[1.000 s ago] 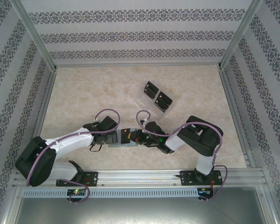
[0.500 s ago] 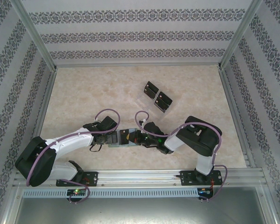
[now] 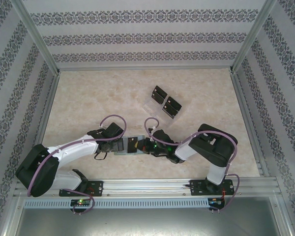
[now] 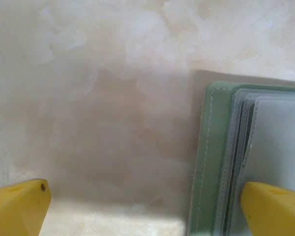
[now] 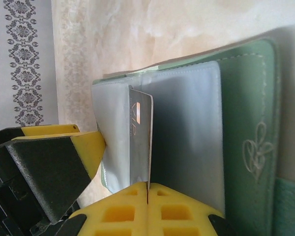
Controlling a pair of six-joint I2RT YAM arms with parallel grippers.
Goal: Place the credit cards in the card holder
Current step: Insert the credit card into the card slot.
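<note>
Jaws of right gripper (image 5: 147, 196) clamp thin black rectangular credit card (image 5: 140, 140) edge-on, far end at pale grey pockets of flat sage-green folding card holder (image 5: 246, 113), lying open on table (image 4: 88, 98) betw. both arms. Opp. side, left gripper (image 4: 142, 206) spread wide, one finger over holder's edge. Risk: card misses slot & buckles; holder slides if unpinned.

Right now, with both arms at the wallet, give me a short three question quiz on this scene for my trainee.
1. True or false: the left fingers are shut on the card holder.
2. What do the right fingers pinch? A a credit card, B the holder's tab, C nothing.
3. Name what holds the other cards farther back on the table.
Key: 1 false, they stand wide open; 2 A; 3 the clear rack.
</note>
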